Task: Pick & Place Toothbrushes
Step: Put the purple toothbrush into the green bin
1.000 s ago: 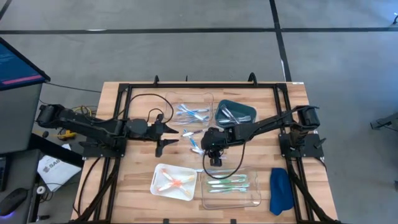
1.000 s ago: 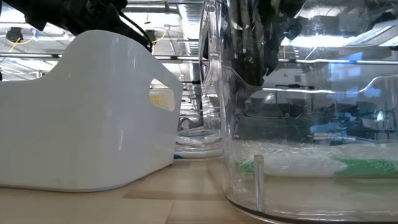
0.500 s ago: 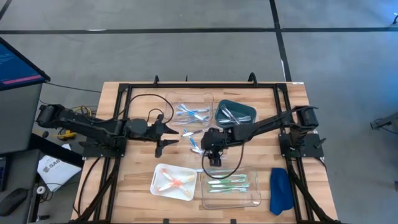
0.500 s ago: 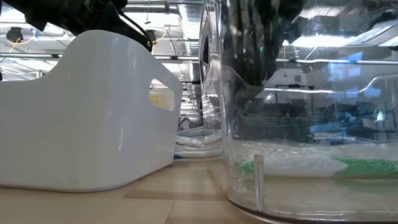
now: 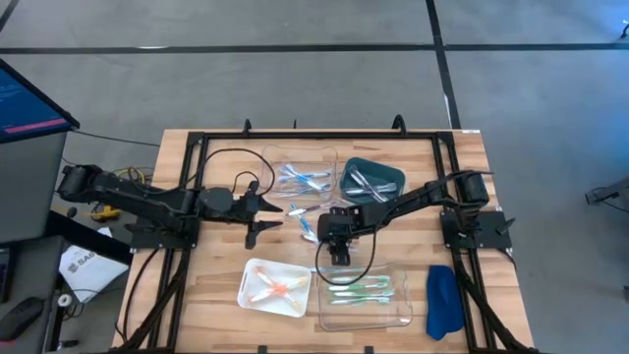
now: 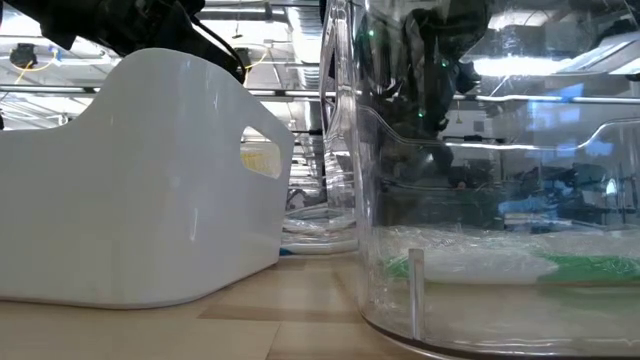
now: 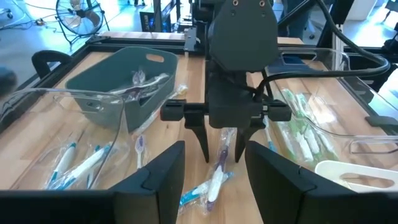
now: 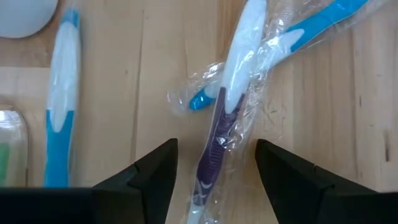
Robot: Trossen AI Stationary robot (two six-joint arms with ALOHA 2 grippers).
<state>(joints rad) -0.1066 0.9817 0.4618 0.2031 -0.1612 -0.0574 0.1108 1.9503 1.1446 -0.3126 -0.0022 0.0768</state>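
I'm hovering the right end effector [image 7: 221, 154], fingers spread and empty, over a purple-and-white toothbrush [image 8: 222, 118] lying wrapped on the bench [image 5: 462, 172]. Next I'm lowering and closing around its handle. The left end effector [image 5: 263, 218] is waiting open nearby.

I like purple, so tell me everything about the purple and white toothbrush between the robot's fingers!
The purple and white toothbrush looks like plastic, its handle white at one end and purple at the other. It is sealed in a crinkly clear wrapper and lies flat on the wooden table, crossing a blue and white toothbrush. The open right gripper hangs above it, not holding it.
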